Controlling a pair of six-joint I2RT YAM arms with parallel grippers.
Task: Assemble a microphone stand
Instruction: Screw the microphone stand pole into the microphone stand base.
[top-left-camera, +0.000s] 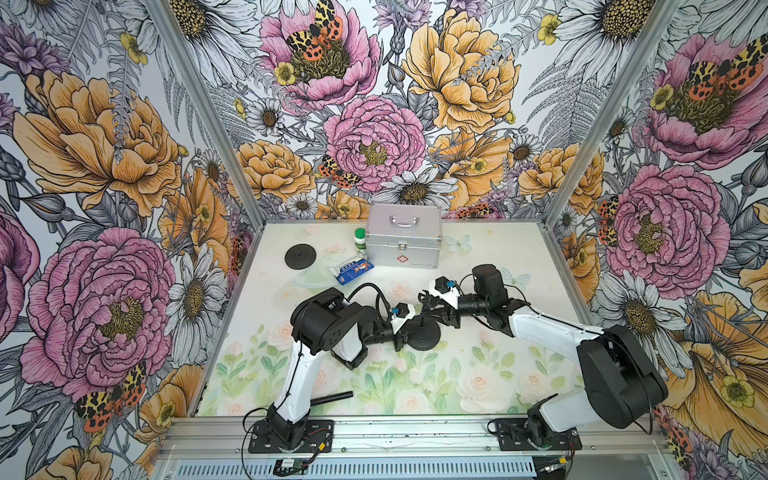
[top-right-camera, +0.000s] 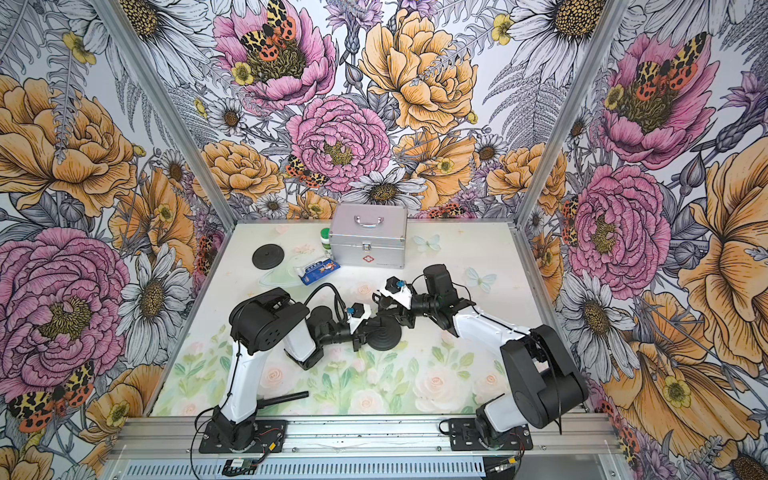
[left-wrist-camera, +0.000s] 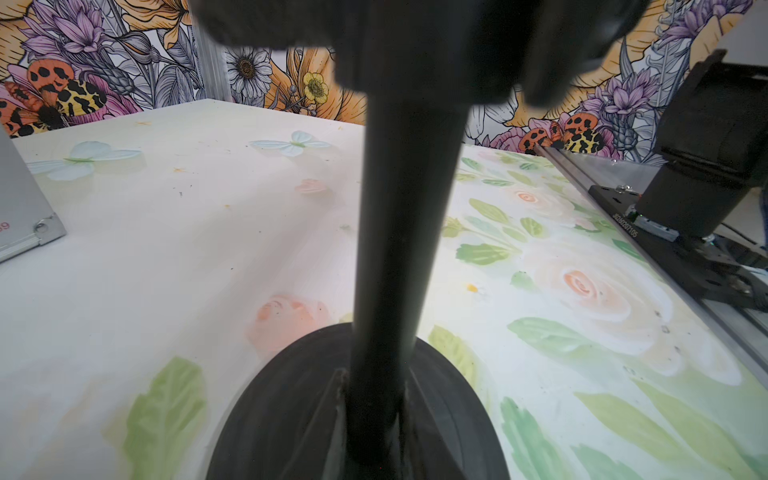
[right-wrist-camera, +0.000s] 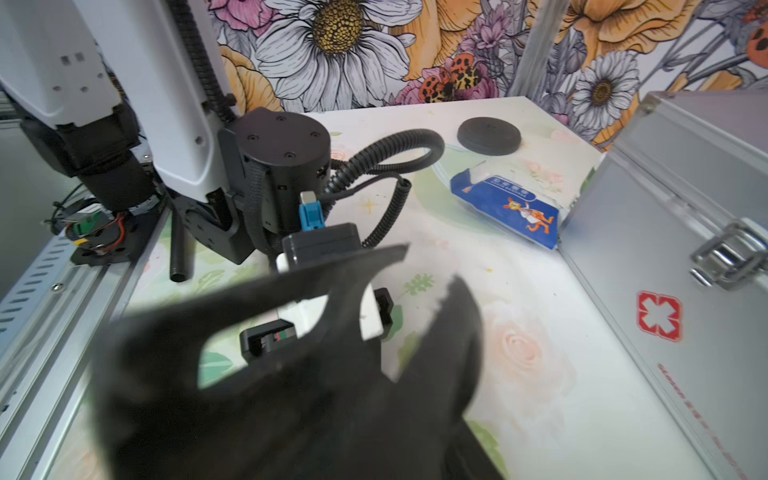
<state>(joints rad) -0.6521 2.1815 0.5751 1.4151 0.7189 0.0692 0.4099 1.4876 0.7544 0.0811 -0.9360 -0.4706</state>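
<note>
Near the middle of both top views, the left gripper (top-left-camera: 401, 337) is clenched on the black pole (left-wrist-camera: 399, 249), which stands upright with its foot in the hub of the round base (top-left-camera: 426, 336) on the table (top-left-camera: 478, 374). The left wrist view shows the pole meeting the base, but it does not show whether the joint is tight.

The right gripper (right-wrist-camera: 430, 268) is just above and right of that spot in the top views. Its jaws are parted with the upper part of the pole between them, and they point toward the left arm's wrist.

Nothing holds the base down. If the left gripper twists the pole to seat it, the base may well spin on the smooth mat, and the joint would then stay loose. If the left jaws let go before the pole is seated, the tall piece would likely tip and roll.

The two wrists are very near each other, so a careless move by the right gripper could knock the left fingers or snag the coiled cable (right-wrist-camera: 390, 216).

A spare base (top-left-camera: 300, 255) lies in the upper left of the table and a spare pole (top-left-camera: 332, 397) at the lower left. The metal case (top-left-camera: 403, 245) is at the back, well apart from the grippers.
</note>
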